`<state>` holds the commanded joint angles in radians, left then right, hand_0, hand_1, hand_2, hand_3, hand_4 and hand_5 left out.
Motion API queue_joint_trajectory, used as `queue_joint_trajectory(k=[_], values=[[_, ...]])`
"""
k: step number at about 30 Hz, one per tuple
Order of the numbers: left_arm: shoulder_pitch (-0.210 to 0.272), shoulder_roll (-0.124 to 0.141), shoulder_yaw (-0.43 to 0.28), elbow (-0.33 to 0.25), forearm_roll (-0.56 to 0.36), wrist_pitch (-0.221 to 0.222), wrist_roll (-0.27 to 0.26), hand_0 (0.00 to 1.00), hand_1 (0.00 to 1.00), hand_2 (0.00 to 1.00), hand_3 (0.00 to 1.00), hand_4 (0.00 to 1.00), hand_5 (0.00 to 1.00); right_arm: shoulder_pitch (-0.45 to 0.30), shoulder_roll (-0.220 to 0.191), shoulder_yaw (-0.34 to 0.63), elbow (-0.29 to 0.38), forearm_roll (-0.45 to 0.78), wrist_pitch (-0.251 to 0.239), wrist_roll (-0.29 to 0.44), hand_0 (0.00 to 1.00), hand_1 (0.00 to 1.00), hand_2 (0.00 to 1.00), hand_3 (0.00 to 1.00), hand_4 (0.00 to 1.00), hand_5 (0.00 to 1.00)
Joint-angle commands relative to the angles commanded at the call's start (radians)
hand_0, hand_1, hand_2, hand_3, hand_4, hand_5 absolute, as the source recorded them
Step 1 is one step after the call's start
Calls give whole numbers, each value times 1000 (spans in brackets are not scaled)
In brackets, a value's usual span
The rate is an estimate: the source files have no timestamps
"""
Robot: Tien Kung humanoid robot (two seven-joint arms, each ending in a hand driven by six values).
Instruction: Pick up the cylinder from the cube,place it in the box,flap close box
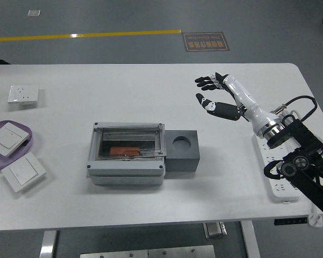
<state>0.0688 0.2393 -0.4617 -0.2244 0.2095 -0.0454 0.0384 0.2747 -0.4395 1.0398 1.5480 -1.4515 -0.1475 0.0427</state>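
A grey box (127, 153) with a shut clear lid stands mid-table; an orange-red piece (124, 150) shows through the lid. Against its right side sits a dark grey cube (182, 151) with an empty round hole (180, 142) in its top. No cylinder shows on the cube. My right hand (211, 91) hovers over the table to the upper right of the cube, well away from it, fingers spread and holding nothing. The left arm is out of sight.
A purple dish (29, 141) at the left edge holds a white switch plate (7, 137); another plate (23, 172) lies in front of it and a white socket (23, 94) behind. A white power strip (279, 185) lies under my right arm.
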Motion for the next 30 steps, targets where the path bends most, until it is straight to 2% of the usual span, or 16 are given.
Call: queue_joint_trajectory(k=[1, 2, 7, 8, 16, 22, 25, 26, 30], values=[[4, 1, -1, 0, -1, 0, 0, 720, 715, 696, 725, 669, 305, -11, 2, 11, -4, 4, -1, 5, 774, 709, 732, 708, 599, 338], [8, 3, -2, 0, -3, 0, 0, 720, 714, 697, 724, 668, 305, -24, 5, 23, -8, 11, -2, 11, 828, 737, 759, 733, 623, 335], [36, 18, -14, -1, -12, -3, -1, 720, 714, 697, 724, 668, 305, -86, 26, 80, -26, 44, -13, 34, 828, 737, 759, 733, 623, 335], [41, 20, -17, -1, -12, -4, -1, 719, 714, 695, 724, 667, 306, -94, 29, 88, -27, 46, -14, 37, 871, 751, 764, 749, 661, 386], [66, 48, -29, 2, -17, -13, -6, 719, 713, 695, 723, 667, 305, -151, 44, 187, -27, 60, -36, 54, 873, 751, 763, 746, 659, 378], [75, 48, -28, 4, -23, -15, -7, 719, 713, 694, 724, 668, 305, -166, 40, 239, -12, 132, -51, 86, 872, 751, 761, 764, 698, 371], [73, 47, -27, 6, -25, -17, -9, 719, 713, 694, 724, 668, 305, -168, 41, 223, -26, 208, -71, 134, 872, 751, 761, 764, 698, 371], [71, 48, -30, 6, -21, -18, -9, 718, 713, 694, 724, 668, 308, -170, 44, 215, -31, 236, -73, 151, 870, 780, 829, 998, 755, 312], [65, 53, -43, 6, -8, -21, -10, 718, 713, 694, 724, 668, 308, -175, 63, 193, -40, 339, -77, 189, 870, 780, 829, 998, 755, 312]])
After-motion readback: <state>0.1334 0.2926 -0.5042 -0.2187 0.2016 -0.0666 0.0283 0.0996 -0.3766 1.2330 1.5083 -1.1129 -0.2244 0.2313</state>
